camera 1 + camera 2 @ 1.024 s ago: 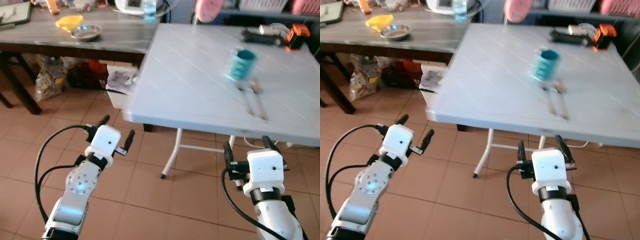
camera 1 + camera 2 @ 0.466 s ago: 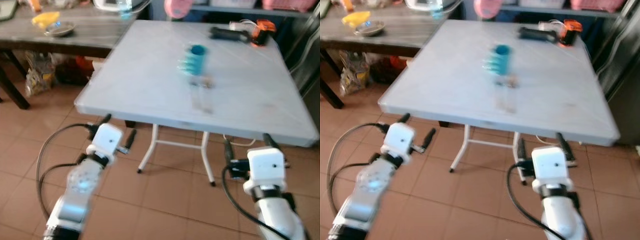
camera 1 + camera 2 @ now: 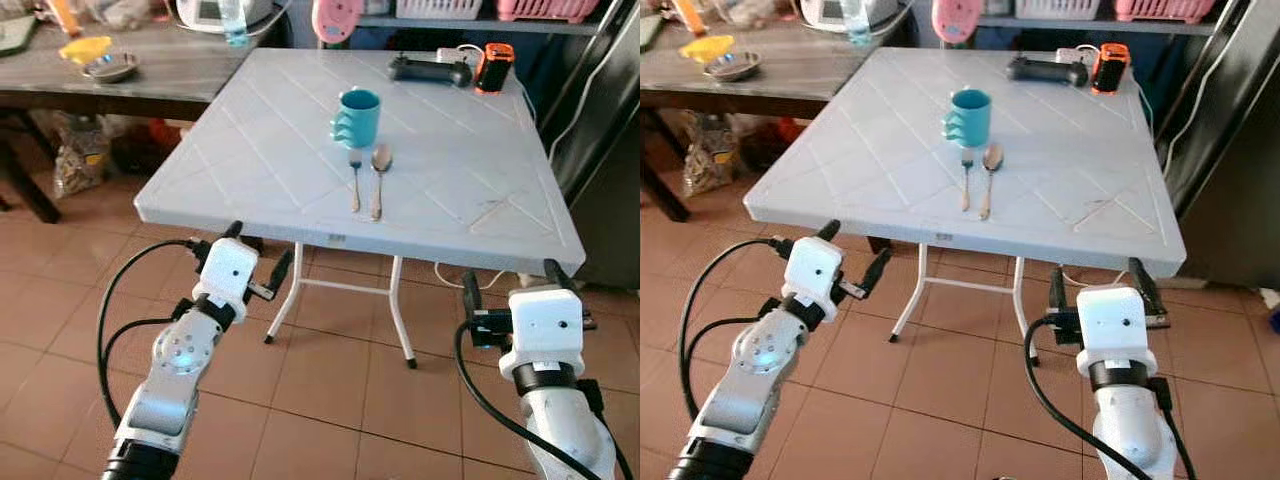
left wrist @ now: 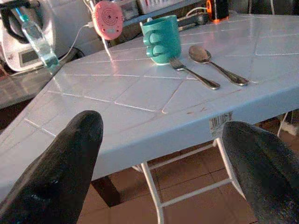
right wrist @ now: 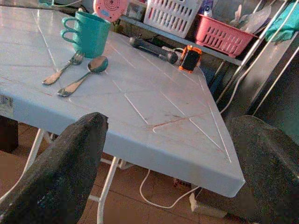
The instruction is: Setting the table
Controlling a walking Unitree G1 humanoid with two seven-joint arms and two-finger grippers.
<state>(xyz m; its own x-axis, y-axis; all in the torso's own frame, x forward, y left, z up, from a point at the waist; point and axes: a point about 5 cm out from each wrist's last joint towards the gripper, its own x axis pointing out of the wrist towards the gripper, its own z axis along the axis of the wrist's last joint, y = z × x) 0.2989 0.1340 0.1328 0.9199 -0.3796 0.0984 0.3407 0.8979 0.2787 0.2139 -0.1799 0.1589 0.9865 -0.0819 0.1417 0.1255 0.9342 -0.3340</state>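
Floor (image 3: 330, 370): reddish-brown tiles under and around both tables.
White table (image 3: 290, 150): pale plastic folding table with a diamond-line top, on white metal legs; stands directly ahead of the robot and carries the place setting.
Wooden table (image 3: 150, 80): dark grey-topped table to the left, its end close to the white table's far left corner.
Left gripper (image 3: 256, 262): held low in front of the white table's near left edge, above the floor; the two black fingers (image 4: 60, 172) are spread wide apart with nothing between them.
Right gripper (image 3: 510, 288): held low before the near right corner of the white table; fingers (image 5: 70, 168) likewise parted and empty.
Teal mug (image 3: 357, 117): upright near the middle of the white table, handle toward the robot's left.
Black device (image 3: 430, 69): long dark object lying at the table's far edge, beside an orange and black item (image 3: 494, 66).
Spoon (image 3: 379, 176): metal, lying just in front of the mug, bowl toward the mug, handle toward the robot.
Fork (image 3: 354, 178): metal, lying just left of the spoon and parallel to it, tines toward the mug.
Metal bowl (image 3: 110, 67): on the wooden table, with a yellow object (image 3: 85, 47) touching its far side.
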